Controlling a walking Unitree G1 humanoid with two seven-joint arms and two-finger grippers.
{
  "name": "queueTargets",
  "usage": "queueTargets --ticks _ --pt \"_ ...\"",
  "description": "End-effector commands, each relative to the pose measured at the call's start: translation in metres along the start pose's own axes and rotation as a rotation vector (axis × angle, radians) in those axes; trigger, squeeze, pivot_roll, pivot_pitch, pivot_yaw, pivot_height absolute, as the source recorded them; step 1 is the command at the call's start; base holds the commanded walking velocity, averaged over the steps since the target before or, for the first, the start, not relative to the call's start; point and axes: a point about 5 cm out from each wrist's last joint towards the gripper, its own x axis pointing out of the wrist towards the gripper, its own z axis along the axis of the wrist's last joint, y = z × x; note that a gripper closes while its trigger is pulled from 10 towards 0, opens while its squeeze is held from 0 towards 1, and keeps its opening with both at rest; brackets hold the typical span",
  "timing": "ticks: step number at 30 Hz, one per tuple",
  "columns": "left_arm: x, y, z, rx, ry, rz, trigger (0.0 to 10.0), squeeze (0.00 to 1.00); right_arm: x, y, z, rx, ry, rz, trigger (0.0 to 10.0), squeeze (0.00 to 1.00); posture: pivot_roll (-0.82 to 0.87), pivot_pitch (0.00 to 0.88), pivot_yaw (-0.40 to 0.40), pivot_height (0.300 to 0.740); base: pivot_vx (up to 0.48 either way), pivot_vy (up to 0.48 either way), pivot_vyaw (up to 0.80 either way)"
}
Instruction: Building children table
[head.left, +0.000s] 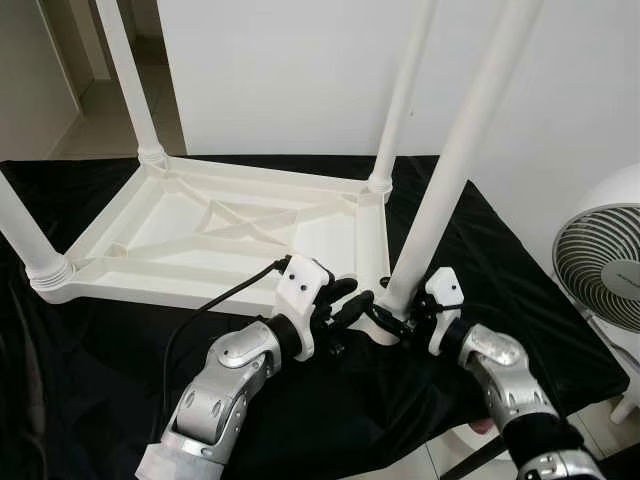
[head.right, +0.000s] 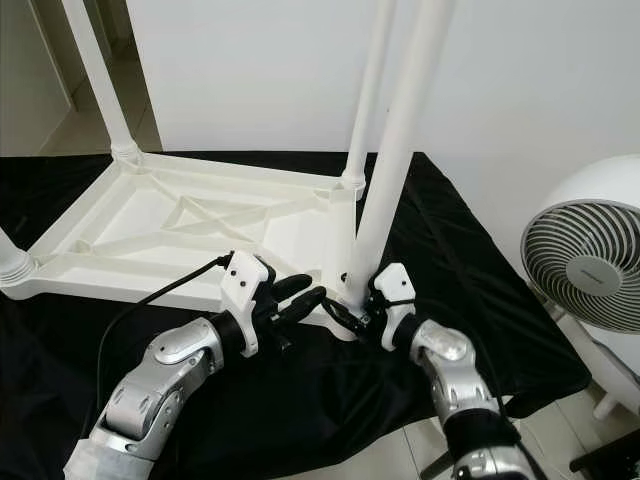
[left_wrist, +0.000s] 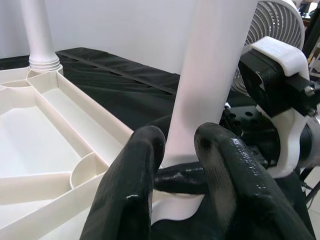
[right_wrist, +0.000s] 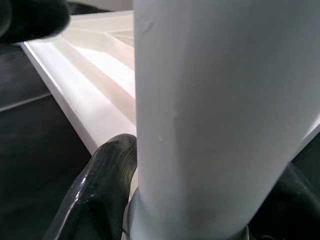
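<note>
A: What do the head views show?

B: A white plastic children's table (head.left: 220, 235) lies upside down on a black cloth (head.left: 100, 400) that covers the bench. Three legs stand screwed into its corners: one at the far left (head.left: 130, 80), one at the far right (head.left: 405, 95), one at the near left (head.left: 22, 235). A fourth leg (head.left: 455, 160) stands at the near right corner, leaning a little, its foot at the corner socket. A white fan (head.left: 600, 265) stands on the floor to the right.

A: And the arms?

B: Both meet at that fourth leg's base. The left end effector (head.left: 352, 305) reaches in from the left, its black fingers close to the leg's foot. The right end effector (head.left: 400, 320) comes from the right and wraps the same foot.

A: The left wrist view?

B: Two black fingertips (left_wrist: 135, 165) are spread apart, just short of the white leg (left_wrist: 210, 75) low down, not clamped round it. The table's ribbed underside (left_wrist: 45, 150) lies beside them, and the right arm's white wrist housing (left_wrist: 280, 65) sits just behind the leg.

A: The right wrist view?

B: The leg (right_wrist: 220, 110) stands between the two fingers, one curved finger (right_wrist: 107, 175) touching its side and the other at the opposite edge, so this end effector grips the leg. The table rim (right_wrist: 75, 95) runs behind.
</note>
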Motion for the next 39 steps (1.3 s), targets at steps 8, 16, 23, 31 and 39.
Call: queueTargets --ticks 8,16,23,31,39 --pt "0.0 -0.005 -0.002 -0.011 0.008 0.003 10.0 0.0 -0.002 0.026 -0.014 0.112 0.014 -0.332 0.0 0.0 -0.01 0.014 -0.036 0.74 0.0 0.0 0.0" --pt "0.0 -0.007 -0.004 -0.018 0.01 -0.005 10.0 0.0 -0.002 0.03 -0.01 0.128 0.006 -0.583 0.0 0.0 -0.02 0.026 -0.037 0.74 0.0 0.0 0.0" --pt "-0.002 -0.009 -0.005 -0.026 0.013 -0.002 10.0 0.0 0.009 0.045 -0.003 0.18 -0.014 -0.64 0.0 0.0 -0.02 0.038 -0.044 0.74 0.0 0.0 0.0" --pt "-0.003 -0.008 -0.004 -0.027 0.012 0.004 10.0 0.0 0.012 0.048 0.0 0.16 0.007 -0.611 10.0 0.0 -0.02 0.038 -0.047 0.74 0.0 0.0 0.0" --pt "-0.003 -0.006 -0.003 -0.023 0.011 0.007 10.0 0.0 0.01 0.045 0.004 0.132 -0.011 -0.585 10.0 0.42 -0.01 0.033 -0.046 0.74 0.0 0.0 0.0"
